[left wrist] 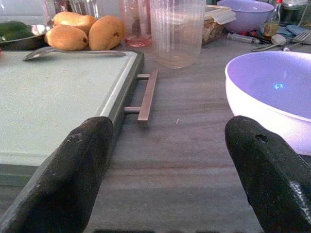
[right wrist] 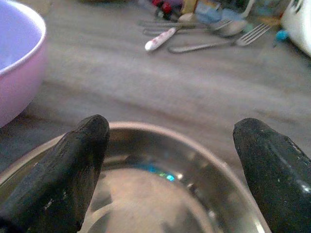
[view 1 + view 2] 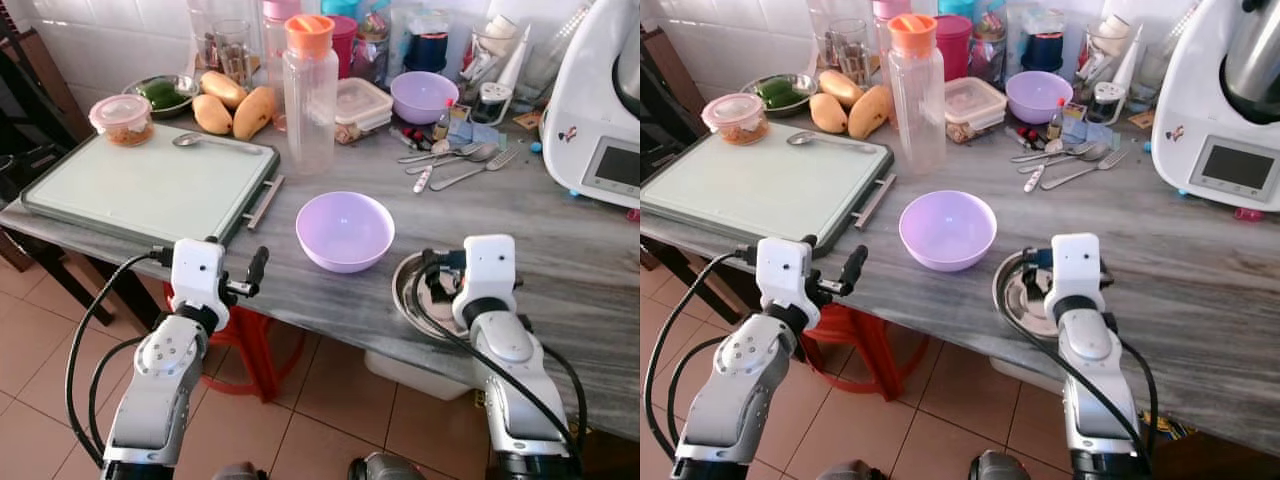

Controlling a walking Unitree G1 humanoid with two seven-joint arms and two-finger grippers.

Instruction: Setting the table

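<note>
A steel bowl (image 3: 412, 292) is seen at the near edge of the grey marble counter (image 3: 560, 250), directly beneath the right gripper (image 2: 170, 160); its 2 fingers are held wide apart above the rim, with nothing between them. A lilac bowl (image 3: 345, 230) is placed just beside the steel bowl, between the 2 grippers. The left gripper (image 1: 170, 165) is held at counter-edge height, fingers likewise spread and empty, with the lilac bowl just ahead of 1 finger and a grey-rimmed tray (image 3: 150, 185) ahead of the other. A spoon (image 3: 215, 141) is noted on the far edge of that tray. Beyond the right gripper, loose cutlery (image 3: 455, 160) is spread on the counter, including 2 forks. Further back, a clear bottle with orange lid (image 3: 309, 90), 3 mangoes (image 3: 235, 103) and a second lilac bowl (image 3: 424, 96) are recorded.
</note>
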